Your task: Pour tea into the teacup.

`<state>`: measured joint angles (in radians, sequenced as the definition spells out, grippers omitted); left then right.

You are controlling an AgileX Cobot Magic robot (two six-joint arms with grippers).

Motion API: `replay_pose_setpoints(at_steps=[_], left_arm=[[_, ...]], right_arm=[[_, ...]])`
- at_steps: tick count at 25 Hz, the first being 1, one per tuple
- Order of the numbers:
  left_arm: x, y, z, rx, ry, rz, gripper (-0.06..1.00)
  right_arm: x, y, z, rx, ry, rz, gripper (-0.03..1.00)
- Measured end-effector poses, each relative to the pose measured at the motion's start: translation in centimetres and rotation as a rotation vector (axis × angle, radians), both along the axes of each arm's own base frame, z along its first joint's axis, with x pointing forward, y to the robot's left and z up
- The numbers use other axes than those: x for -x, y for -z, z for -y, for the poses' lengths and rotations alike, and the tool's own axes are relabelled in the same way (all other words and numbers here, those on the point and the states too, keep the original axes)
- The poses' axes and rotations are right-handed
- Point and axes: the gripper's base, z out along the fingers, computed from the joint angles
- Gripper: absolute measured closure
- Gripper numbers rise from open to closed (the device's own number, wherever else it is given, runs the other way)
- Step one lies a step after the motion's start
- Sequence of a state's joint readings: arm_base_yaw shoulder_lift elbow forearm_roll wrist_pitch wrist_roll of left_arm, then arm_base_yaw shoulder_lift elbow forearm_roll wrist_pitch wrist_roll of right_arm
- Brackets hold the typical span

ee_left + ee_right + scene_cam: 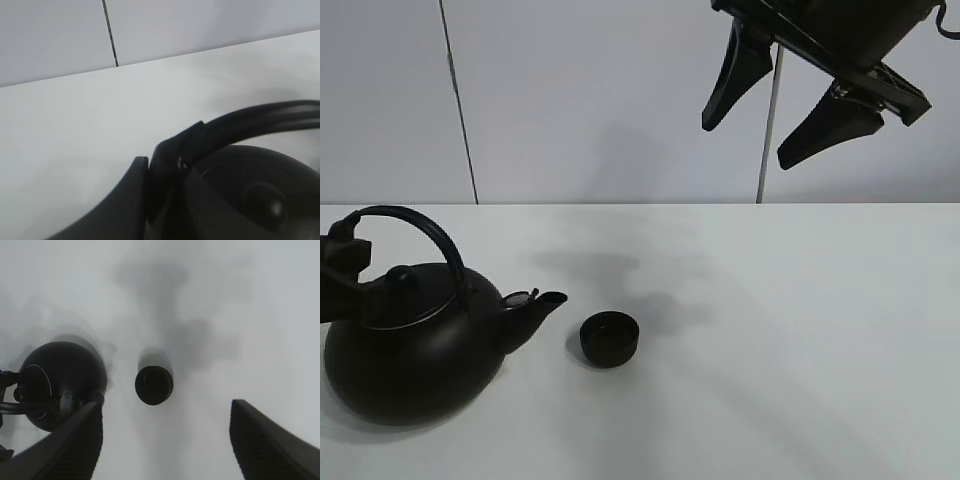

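Fingers first: the right gripper (790, 110) hangs high above the table, well clear of everything, its two black fingers (732, 72) spread wide apart with nothing between them; its own wrist view shows the same wide gap (162, 440). The left gripper (342, 275) sits at the left edge of the overhead view, its fingers (125, 200) closed around the base of the kettle's arched handle (260, 117), which the left wrist view shows pinched in the dark jaws.

Largest on the scene is the white table (800, 330), which runs back to a pale panelled wall (610, 90). Next comes the black round-bellied kettle (415, 350), being set down upright on the table's left side, lid knob (402, 278) up, with its short spout (542, 305) pointing right toward the cup. From above, the right wrist view shows the kettle (67, 375) as a dark globe.

Smallest is the teacup (610, 337), a low matte-black handleless cup standing upright on the table just beside the spout's tip, not touching it. In the right wrist view the teacup (154, 385) sits near the kettle, its dark inside too dim to tell whether it holds anything.
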<state>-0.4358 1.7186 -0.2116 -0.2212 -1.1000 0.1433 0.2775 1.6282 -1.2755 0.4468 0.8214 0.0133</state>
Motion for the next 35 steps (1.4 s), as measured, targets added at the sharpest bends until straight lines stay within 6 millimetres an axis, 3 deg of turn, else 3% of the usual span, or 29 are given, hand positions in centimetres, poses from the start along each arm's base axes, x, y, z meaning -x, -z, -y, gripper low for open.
replay_pose_setpoints(at_steps=[6, 14, 22, 28, 35], left_arm=[[0.8, 0.1, -0.3, 0.020, 0.003, -0.003, 0.82], [0.9, 0.0, -0.1, 0.062, 0.018, -0.004, 0.64], [3.1, 0.6, -0.9, 0.080, 0.018, -0.065, 0.62], [4.3, -1.7, -1.2, 0.146, 0.052, 0.028, 0.62], [5.1, -5.9, -1.0, 0.312, 0.108, 0.220, 0.62]], right_arm=[[0.0, 0.0, 0.0, -0.001, 0.000, 0.000, 0.47], [0.0, 0.0, 0.0, -0.003, 0.001, -0.001, 0.47], [0.0, 0.0, 0.0, -0.003, 0.001, -0.001, 0.47], [0.0, 0.0, 0.0, -0.003, 0.001, 0.000, 0.47], [0.0, 0.0, 0.0, -0.003, 0.001, 0.000, 0.47]])
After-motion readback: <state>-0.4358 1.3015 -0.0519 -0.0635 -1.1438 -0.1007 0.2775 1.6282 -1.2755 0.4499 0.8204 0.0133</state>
